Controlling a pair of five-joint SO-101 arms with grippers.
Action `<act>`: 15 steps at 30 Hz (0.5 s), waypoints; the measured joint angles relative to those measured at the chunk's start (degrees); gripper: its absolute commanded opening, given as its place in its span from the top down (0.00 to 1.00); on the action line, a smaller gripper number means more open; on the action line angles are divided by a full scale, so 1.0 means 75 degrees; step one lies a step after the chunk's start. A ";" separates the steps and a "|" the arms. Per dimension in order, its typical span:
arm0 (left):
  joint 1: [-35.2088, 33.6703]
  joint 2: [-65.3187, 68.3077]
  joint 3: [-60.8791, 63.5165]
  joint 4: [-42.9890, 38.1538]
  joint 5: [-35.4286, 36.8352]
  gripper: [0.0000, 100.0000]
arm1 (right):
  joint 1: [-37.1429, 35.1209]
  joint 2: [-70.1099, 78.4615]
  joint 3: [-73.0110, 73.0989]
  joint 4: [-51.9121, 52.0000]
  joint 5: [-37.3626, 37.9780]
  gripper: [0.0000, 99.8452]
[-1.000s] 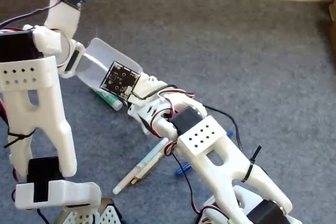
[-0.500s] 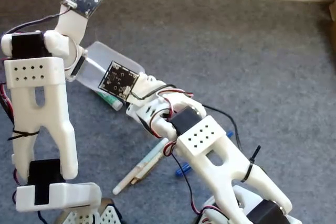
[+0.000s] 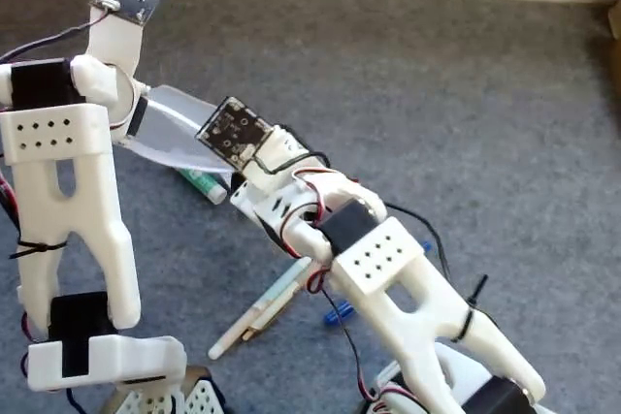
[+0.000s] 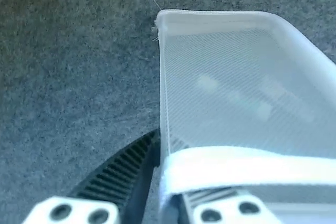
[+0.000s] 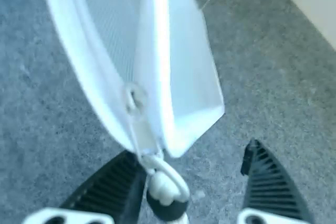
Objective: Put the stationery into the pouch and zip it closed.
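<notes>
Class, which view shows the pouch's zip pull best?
Right wrist view: the zip pull hangs close before the right gripper. Left wrist view gives the pouch's mesh side, high view its body from above.

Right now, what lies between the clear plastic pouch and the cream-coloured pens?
A white tube with green markings, close by the clear plastic pouch; then bare grey carpet up to the cream-coloured pens, as the high view shows.

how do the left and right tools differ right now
The left tool is shut on the pouch; the right tool is open, gripping nothing. The left tool pinches the pouch's rim; the right tool has the zipper pull between its jaws. Both are at the pouch.
</notes>
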 measured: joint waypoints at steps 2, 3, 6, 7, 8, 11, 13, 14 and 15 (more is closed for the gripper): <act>0.0000 0.0000 -0.0012 0.0105 0.0270 0.99 | 0.0000 -0.0316 0.0000 0.0000 -0.0258 0.74; 0.0000 0.0000 -0.0012 0.0164 0.0492 0.99 | 0.0000 -0.0469 0.0000 0.0000 -0.0352 0.74; -0.0293 0.0000 -0.0012 0.0293 0.1360 0.99 | 0.0000 -0.0867 0.0000 0.0000 -0.0457 0.74; -0.0387 0.0000 -0.0012 0.0340 0.1618 0.99 | 0.0000 -0.0996 0.0000 0.0047 -0.0469 0.74; -0.0481 0.0000 -0.0012 0.0387 0.1805 0.99 | 0.0000 -0.1102 0.0000 0.0141 -0.0469 0.74; -0.0598 0.0000 -0.0012 0.0563 0.2145 0.99 | 0.0082 -0.1325 -0.0129 0.0668 -0.0516 0.74; -0.0610 0.0000 -0.0012 0.0645 0.2227 0.99 | 0.0223 -0.1407 -0.0410 0.1149 -0.0516 0.74; -0.0610 0.0000 -0.0012 0.0645 0.2251 0.99 | 0.0305 -0.1442 -0.0539 0.1430 -0.0516 0.75; -0.0610 0.0000 -0.0012 0.0656 0.2251 0.99 | 0.0422 -0.1477 -0.0703 0.1711 -0.0516 0.76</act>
